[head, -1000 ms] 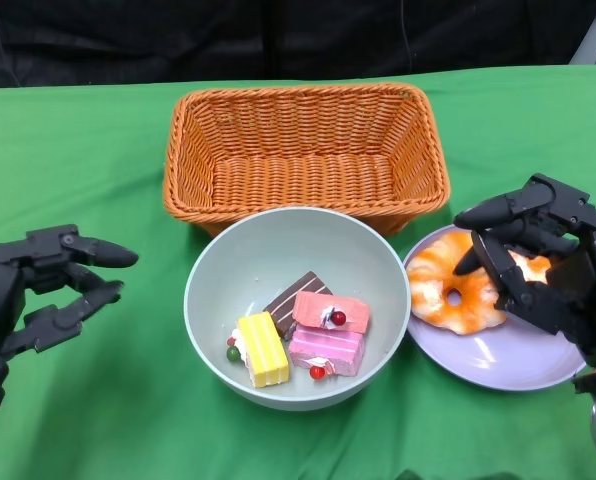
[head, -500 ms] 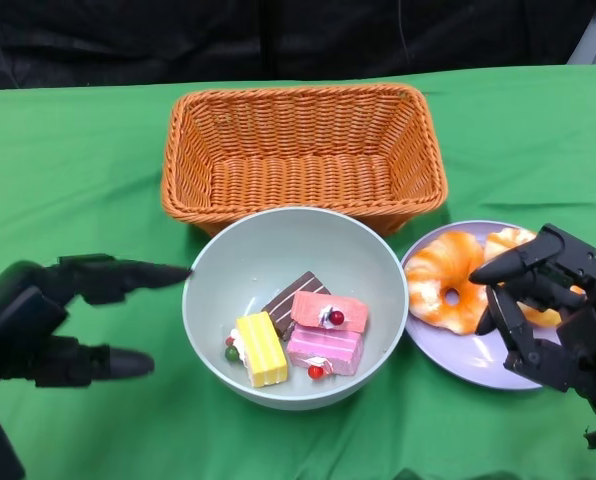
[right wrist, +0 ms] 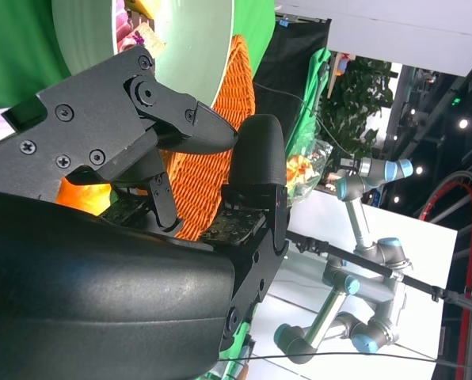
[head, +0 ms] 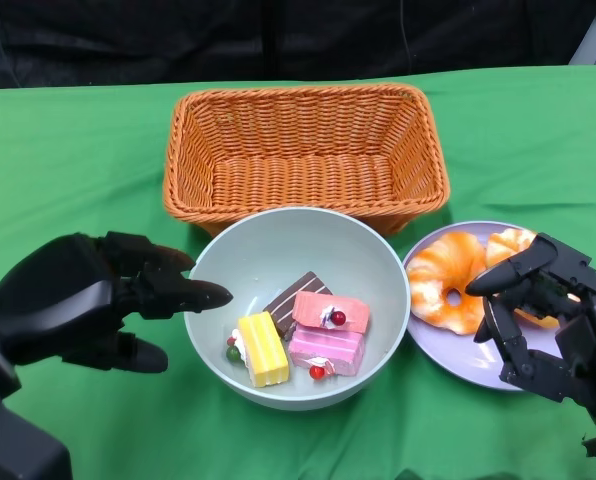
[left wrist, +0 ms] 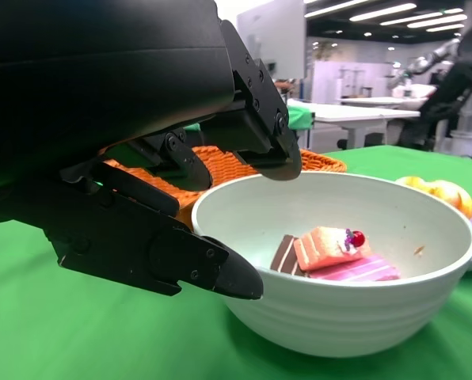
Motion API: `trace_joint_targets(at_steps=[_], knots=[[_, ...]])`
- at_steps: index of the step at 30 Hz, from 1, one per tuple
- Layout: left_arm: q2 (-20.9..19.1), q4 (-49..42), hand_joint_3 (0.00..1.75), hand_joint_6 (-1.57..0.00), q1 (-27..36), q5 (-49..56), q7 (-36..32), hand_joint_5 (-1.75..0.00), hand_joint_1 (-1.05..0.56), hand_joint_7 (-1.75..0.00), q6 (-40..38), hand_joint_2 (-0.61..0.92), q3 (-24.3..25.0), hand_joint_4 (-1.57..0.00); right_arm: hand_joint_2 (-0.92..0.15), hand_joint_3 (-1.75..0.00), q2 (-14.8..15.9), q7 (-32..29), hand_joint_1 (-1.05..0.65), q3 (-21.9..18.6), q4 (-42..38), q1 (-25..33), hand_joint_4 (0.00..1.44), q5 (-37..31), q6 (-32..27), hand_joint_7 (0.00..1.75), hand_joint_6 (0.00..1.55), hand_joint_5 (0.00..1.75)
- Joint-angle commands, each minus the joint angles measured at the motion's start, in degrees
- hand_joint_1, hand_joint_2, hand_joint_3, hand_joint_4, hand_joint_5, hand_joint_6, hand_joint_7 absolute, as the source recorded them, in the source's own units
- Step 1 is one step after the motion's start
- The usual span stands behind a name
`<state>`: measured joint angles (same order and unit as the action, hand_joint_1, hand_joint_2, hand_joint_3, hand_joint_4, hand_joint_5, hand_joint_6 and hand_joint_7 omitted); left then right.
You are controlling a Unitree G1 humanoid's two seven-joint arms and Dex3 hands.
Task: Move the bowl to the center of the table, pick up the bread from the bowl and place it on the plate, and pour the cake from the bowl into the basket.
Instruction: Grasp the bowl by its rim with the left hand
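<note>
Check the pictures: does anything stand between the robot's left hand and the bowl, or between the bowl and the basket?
Nothing visible does. The left hand is at the near-left rim of the bowl, fingers apart, with only green cloth between them. The basket stands empty directly behind the bowl, and nothing lies between the two.

Green tablecloth (head: 78, 160); black backdrop (head: 278, 40) behind; grey robot arm (right wrist: 363, 261) beyond

Right hand (head: 543, 315) covers part of the bread (head: 448, 280) and the near side of the plate (head: 468, 365); its wrist cut off by head view's lower right corner. Left hand (head: 88, 300) overlaps the bowl (head: 308, 235) rim; contact cannot be told, possibly just short. In left wrist view the bowl wall hides the yellow cake (head: 263, 348)
</note>
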<state>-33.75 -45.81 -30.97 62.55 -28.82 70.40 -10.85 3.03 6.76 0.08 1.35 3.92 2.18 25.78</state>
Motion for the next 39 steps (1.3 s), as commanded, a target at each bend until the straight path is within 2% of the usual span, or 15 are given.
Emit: trace_joint_targets(at_steps=[1,9,17,23,28,39], knots=[[-1.9,-2.9,0.0,-0.8,-4.2,3.2,-6.0,-0.06,-0.48,-0.04,-0.2,0.89,-6.0,-0.82,-0.61,-0.96,-0.1,-0.4,-0.1,-0.3,0.0,0.1,0.69,0.1,0.1,1.28,0.68,1.56],[-2.0,-8.7,0.01,-0.87,-11.9,7.7,-14.2,-0.06,-0.45,-0.04,-0.9,0.88,-19.0,-0.91,-0.61,-0.96,-0.8,-0.7,-0.12,0.0,0.3,0.4,0.7,-0.4,-0.1,1.27,0.69,1.55],[-1.0,-12.3,0.0,-0.98,-17.5,11.4,-22.7,-0.06,-0.38,-0.04,-3.3,0.87,-29.4,-1.03,-0.61,-0.95,-1.1,-1.4,-0.12,0.3,1.3,1.2,0.7,-1.3,-0.7,1.26,0.69,1.54],[-0.1,-14.3,0.01,-1.02,-20.8,13.6,-28.8,-0.04,-0.39,-0.03,-5.6,0.88,-35.8,-1.06,-0.64,-0.9,-1.5,-1.6,-0.11,0.7,1.4,1.5,0.7,-1.5,-0.8,1.24,0.69,1.53],[1.0,-15.9,0.0,-1.04,-22.1,14.1,-32.7,-0.03,-0.38,-0.03,-6.2,0.88,-39.6,-1.07,-0.65,-0.87,-1.7,-1.6,-0.12,0.9,1.1,1.4,0.71,-1.6,-0.7,1.24,0.7,1.53],[3.4,-17.1,0.0,-1.08,-23.6,13.7,-32.1,-0.03,-0.36,-0.02,-6.3,0.86,-44.1,-1.1,-0.65,-0.87,-1.9,-1.8,-0.13,0.9,1.3,1.6,0.71,-2.1,-0.9,1.21,0.72,1.51]])
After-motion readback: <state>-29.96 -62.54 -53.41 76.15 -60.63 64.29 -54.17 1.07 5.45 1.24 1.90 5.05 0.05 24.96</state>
